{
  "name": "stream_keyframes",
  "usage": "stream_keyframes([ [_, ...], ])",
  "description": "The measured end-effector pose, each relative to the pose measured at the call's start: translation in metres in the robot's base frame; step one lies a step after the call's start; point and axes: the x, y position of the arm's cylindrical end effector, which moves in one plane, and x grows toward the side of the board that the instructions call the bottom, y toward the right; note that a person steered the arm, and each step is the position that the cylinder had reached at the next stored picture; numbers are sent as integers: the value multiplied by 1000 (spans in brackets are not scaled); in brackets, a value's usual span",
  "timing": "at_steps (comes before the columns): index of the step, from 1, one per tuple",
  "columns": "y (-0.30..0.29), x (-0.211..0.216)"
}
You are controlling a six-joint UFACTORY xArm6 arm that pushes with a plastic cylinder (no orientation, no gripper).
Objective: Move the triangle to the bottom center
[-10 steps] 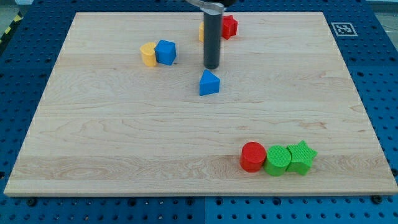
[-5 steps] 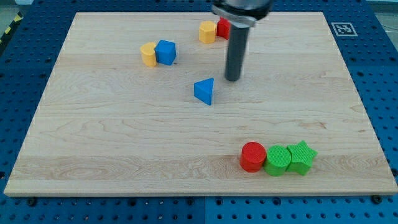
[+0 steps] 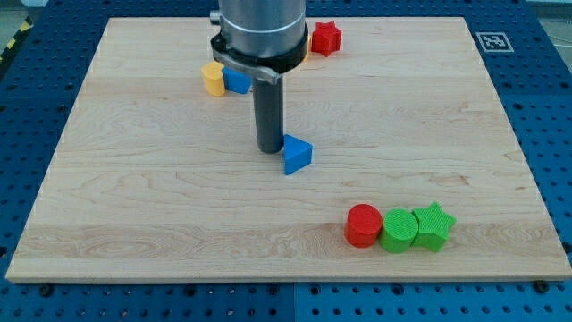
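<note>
I'm judging the job barely begun: the blue triangle (image 3: 297, 155) is sitting near the middle of the worktop (image 3: 134, 206), well above the bottom centre, so the whole push downward remains. My tip (image 3: 270, 148) is resting just at its upper left, seemingly touching. The rod is standing upright; having no fingers, it is holding nothing.

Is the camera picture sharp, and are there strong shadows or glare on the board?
Camera view: sharp throughout; lighting soft and even, no glare on the board; only faint shadows beside my tip and the blue triangle.
</note>
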Motion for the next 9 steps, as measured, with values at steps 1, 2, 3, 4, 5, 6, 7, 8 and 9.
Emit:
stream_keyframes([
  [1,4,0],
  [2,5,0],
  [3,28,7],
  [4,33,44],
  [5,33,28],
  [6,52,14],
  [7,62,45],
  [8,58,77],
  [9,56,68],
])
